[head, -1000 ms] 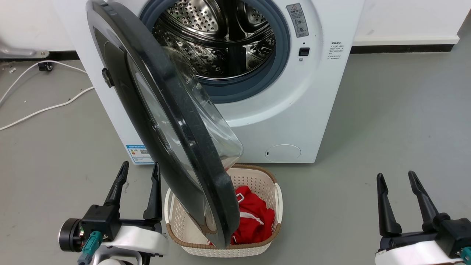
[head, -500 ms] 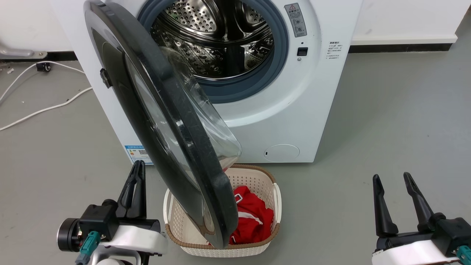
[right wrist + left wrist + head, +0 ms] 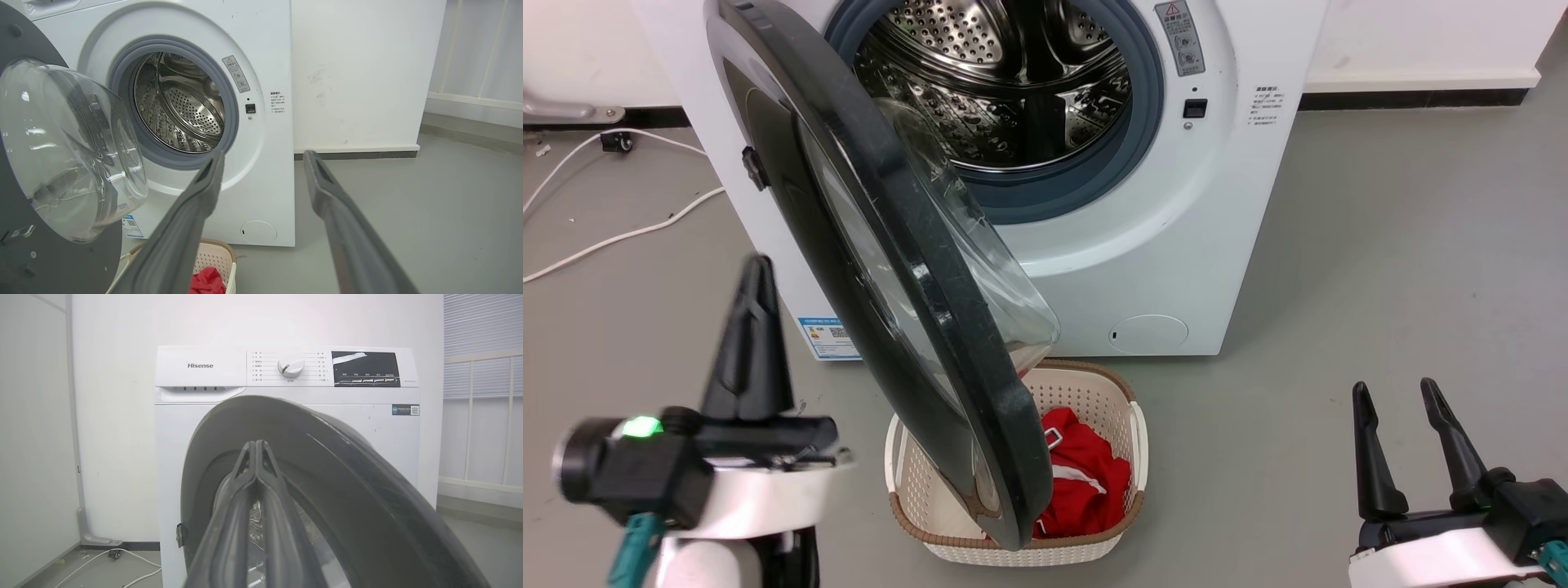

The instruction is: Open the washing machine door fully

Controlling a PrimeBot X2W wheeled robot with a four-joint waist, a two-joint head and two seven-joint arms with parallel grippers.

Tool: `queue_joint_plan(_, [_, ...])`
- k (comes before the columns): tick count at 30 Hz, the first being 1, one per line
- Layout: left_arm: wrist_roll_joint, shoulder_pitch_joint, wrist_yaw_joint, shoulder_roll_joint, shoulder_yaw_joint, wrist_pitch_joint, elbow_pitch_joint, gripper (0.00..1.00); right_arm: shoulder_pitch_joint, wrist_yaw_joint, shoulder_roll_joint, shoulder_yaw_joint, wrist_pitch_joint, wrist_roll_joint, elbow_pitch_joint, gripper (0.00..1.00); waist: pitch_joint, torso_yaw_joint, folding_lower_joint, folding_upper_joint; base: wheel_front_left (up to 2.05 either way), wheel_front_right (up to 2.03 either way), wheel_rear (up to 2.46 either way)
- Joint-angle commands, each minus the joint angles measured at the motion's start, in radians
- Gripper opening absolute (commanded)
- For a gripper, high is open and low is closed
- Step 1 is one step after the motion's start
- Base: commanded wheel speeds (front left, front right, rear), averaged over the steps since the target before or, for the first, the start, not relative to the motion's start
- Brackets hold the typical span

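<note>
- Setting: a grey floor (image 3: 1380, 245) in front of a white wall, with the washing machine (image 3: 1217, 204) standing against that wall and a white cable (image 3: 605, 237) lying on the floor to the machine's left.
- Containers: a cream perforated basket (image 3: 1141, 433) sits on the floor just in front of the machine, below its round opening. It holds a crumpled red garment (image 3: 1086, 482) with a white stripe. Inside the opening, the steel drum (image 3: 1013, 82) shows its perforated wall, framed by a grey-blue rubber ring (image 3: 1143, 122).
- Change over the last second: the left gripper (image 3: 756, 278) had its fingers spread and stood low, close to the basket. Now it is higher in the head view and further to the machine's left, and it appears blurred. The door's angle to the machine is unchanged, as is the right gripper (image 3: 1395, 388). The whole view has shifted slightly.
- Washing machine door (image 3: 915, 269): hinged on the machine's left side and swung roughly halfway out. In the head view its black rim is seen edge-on, with the long axis running from the machine's top left down to a point over the basket. The clear glass bowl bulges toward the opening, and the glossy outer face is turned to the machine's left.
- Left gripper: its fingers are pressed together and point at the door's outer face. The head view shows a gap between them and the door.
- Right gripper: its fingers are spread and hold nothing. It is low, well to the right of the machine's front.
</note>
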Motion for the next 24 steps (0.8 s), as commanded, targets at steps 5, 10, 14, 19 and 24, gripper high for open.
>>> queue_joint_plan(5, [0.019, -0.064, 0.015, -0.001, 0.011, -0.002, -0.237, 0.0, -0.017, 0.0, 0.002, 0.001, -0.003, 0.012, 0.004, 1.0, 0.004, 0.0, 0.0, 0.0, 0.0, 0.0, 0.0])
queue_joint_plan(10, [0.036, -0.106, 0.001, -0.001, -0.029, -0.002, -0.406, 0.0, -0.019, 0.0, 0.002, 0.002, -0.002, 0.018, 0.004, 1.0, 0.008, -0.004, 0.0, 0.0, 0.0, 0.0, 0.0])
queue_joint_plan(14, [0.052, -0.121, -0.02, 0.001, -0.1, -0.002, -0.481, 0.0, -0.024, 0.0, 0.002, 0.0, -0.002, 0.023, 0.004, 1.0, 0.013, -0.008, 0.0, 0.0, 0.0, 0.0, 0.0])
queue_joint_plan(19, [0.053, -0.073, -0.04, 0.034, -0.259, -0.001, -0.443, 0.0, -0.028, 0.0, 0.002, 0.001, -0.003, 0.028, 0.007, 1.0, 0.016, -0.012, 0.0, 0.0, 0.0, 0.0, 0.0])
queue_joint_plan(24, [0.04, -0.01, -0.045, 0.087, -0.4, -0.002, -0.348, 0.0, -0.027, 0.0, 0.002, 0.003, -0.002, 0.032, 0.01, 1.0, 0.018, -0.015, 0.0, 0.0, 0.0, 0.0, 0.0])
